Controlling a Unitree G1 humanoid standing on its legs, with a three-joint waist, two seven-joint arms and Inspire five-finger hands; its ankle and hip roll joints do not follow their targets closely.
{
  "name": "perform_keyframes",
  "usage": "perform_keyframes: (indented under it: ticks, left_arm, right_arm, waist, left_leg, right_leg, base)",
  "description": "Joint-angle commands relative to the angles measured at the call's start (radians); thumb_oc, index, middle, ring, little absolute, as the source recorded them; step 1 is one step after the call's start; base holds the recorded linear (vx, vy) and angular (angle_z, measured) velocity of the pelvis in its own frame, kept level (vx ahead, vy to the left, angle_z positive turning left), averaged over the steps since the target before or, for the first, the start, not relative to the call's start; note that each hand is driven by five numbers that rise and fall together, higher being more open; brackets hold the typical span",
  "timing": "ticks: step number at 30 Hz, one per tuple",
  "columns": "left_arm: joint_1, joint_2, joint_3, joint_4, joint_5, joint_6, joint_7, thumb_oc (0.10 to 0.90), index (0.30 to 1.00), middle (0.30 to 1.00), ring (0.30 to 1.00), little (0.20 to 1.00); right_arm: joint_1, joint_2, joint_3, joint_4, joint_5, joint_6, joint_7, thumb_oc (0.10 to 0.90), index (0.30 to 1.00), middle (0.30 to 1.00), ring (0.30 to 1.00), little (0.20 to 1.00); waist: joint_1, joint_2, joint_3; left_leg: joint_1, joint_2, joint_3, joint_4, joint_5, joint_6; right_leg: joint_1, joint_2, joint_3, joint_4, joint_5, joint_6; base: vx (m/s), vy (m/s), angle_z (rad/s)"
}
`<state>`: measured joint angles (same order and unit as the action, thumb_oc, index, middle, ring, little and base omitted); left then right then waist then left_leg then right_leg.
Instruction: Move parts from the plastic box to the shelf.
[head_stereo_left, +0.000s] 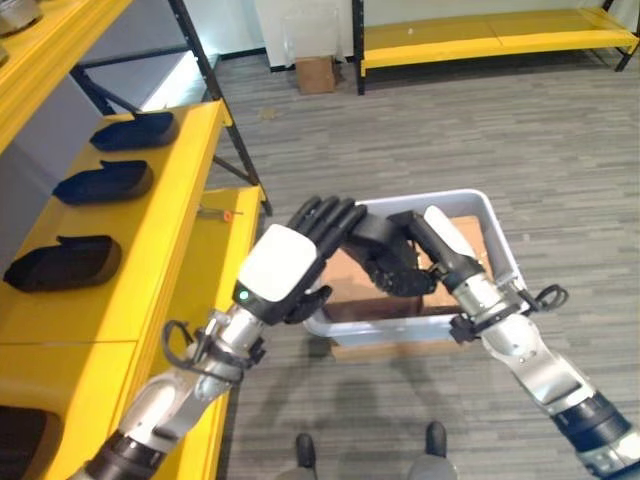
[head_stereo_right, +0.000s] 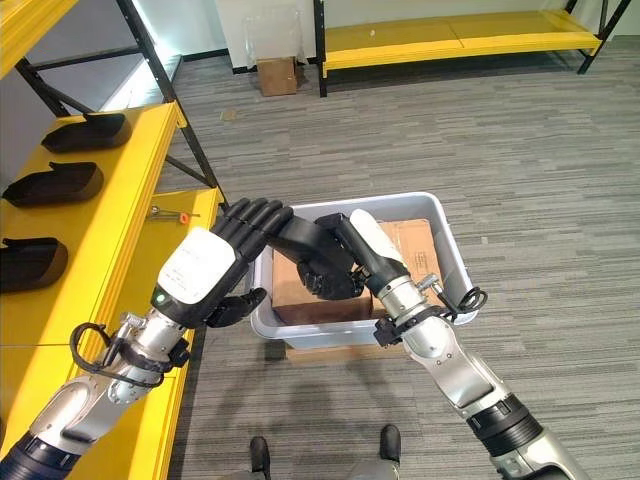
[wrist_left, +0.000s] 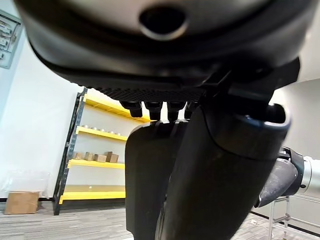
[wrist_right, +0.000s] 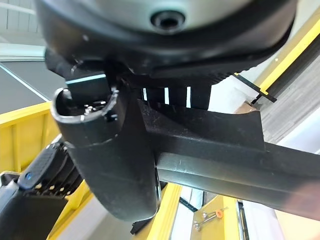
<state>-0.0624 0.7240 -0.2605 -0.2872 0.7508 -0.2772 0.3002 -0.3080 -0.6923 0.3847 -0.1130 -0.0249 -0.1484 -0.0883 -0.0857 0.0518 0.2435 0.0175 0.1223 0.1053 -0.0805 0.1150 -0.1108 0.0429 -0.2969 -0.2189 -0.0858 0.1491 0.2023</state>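
The part is a long, dark, moulded piece, held above the box, which sits on the floor beside the shelf. Only the right hand grips it. The right hand has its fingers curled around one end, with the thumb closed against it, as the right wrist view confirms. The left hand meets the other end; the left wrist view shows its fingers straight and the hand still open.

Handling: the part looks rigid and smooth, probably plastic and fairly light, but long enough to swing if held at one end. Judged best: grip near both ends, or around the middle, and keep it level. The smooth surface may slip.

Four similar parts already lie on the shelf. Cardboard lines the box.

Markings: no legible writing or label is visible on the part or box.
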Motion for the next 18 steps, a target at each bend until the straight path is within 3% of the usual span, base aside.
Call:
perform_keyframes:
  ticks: [1,8,16,18]
  left_arm:
    - [-0.05,0.041,0.094,-0.086,-0.068,-0.047,0.061,0.9,1.0,1.0,1.0,1.0]
    - [0.001,0.05,0.135,-0.14,-0.092,-0.062,0.061,0.9,1.0,1.0,1.0,1.0]
    - [0.014,0.077,0.14,-0.155,-0.062,-0.062,0.103,0.9,1.0,1.0,1.0,1.0]
    - [-0.1,0.055,0.079,-0.08,-0.074,-0.017,0.105,0.9,1.0,1.0,1.0,1.0]
  right_arm:
    - [-0.091,0.032,-0.068,-0.172,0.087,-0.134,-0.017,0.4,0.3,0.3,0.3,0.3]
    - [-0.063,0.016,-0.083,-0.177,0.097,-0.141,-0.012,0.4,0.3,0.3,0.3,0.3]
    - [-0.068,-0.078,-0.107,-0.235,-0.194,-0.17,-0.123,0.4,0.3,0.3,0.3,0.3]
    - [-0.113,-0.084,-0.065,-0.207,-0.294,-0.152,-0.145,0.4,0.3,0.3,0.3,0.3]
  waist:
    - [0.008,-0.043,-0.076]
    - [0.019,-0.045,-0.072]
    - [0.023,-0.045,-0.071]
    - [0.013,-0.044,-0.072]
  left_leg:
    - [0.081,0.053,0.02,-0.006,-0.083,-0.038]
    - [0.076,0.049,0.014,-0.005,-0.083,-0.037]
    - [0.074,0.044,0.007,-0.005,-0.086,-0.034]
    - [0.075,0.043,0.007,-0.004,-0.087,-0.032]
  right_leg:
    - [-0.051,-0.02,0.041,0.111,-0.071,0.014]
    - [-0.048,-0.024,0.033,0.11,-0.071,0.016]
    - [-0.048,-0.029,0.03,0.112,-0.07,0.02]
    - [-0.05,-0.03,0.031,0.114,-0.069,0.021]
  base:
    - [0.0,0.0,0.0]
    - [-0.01,0.002,0.03]
    - [0.0,0.004,0.02]
    - [0.0,0.0,0.0]
